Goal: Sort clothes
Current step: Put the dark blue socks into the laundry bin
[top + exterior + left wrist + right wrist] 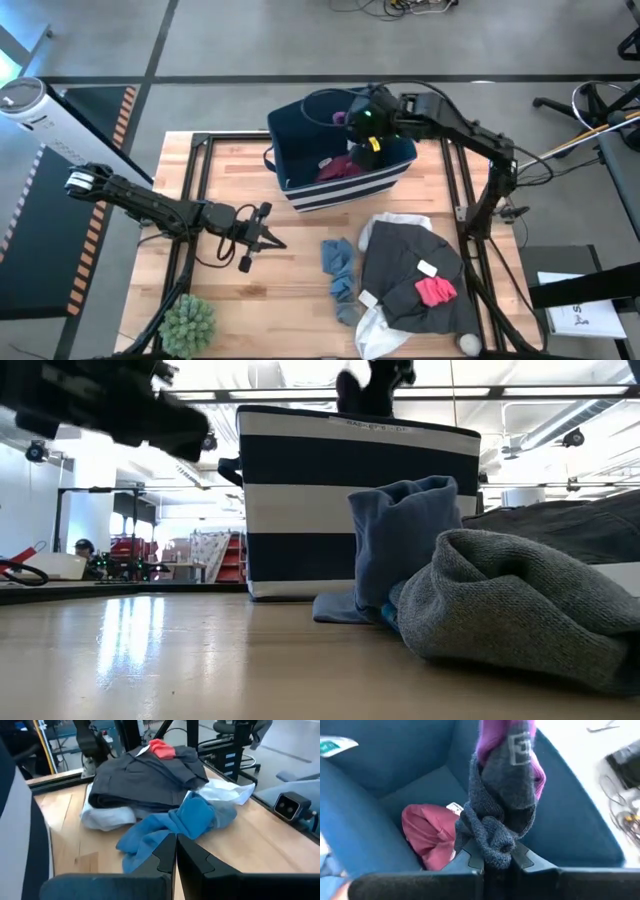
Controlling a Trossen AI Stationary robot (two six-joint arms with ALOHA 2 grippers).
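Observation:
My right gripper (365, 128) is above the navy striped bin (300, 130) and is shut on a dark grey and purple sock (502, 795). A maroon garment (427, 840) lies on the bin's floor. On the table right of centre, a dark grey garment (410, 265) lies on a white one (385, 335), with a small red piece (435, 291) on top. A blue-grey garment (340, 270) lies beside them. My left gripper (268, 238) is shut and empty, well above the table left of the blue-grey garment (180, 822). My right gripper pinches the sock's bunched dark grey part (492, 845) between its two fingers, coming from above and pointing down into the bin. The sock hangs from the fingers with its purple end (507, 740) farthest from them, clear of the maroon garment.
A green plant-like ball (187, 322) sits at the table's near left corner. A small grey ball (467, 343) lies near the near right corner. Black frame rails (200, 190) run along the table's left and right sides. Bare wood (290, 300) lies in front of my left gripper.

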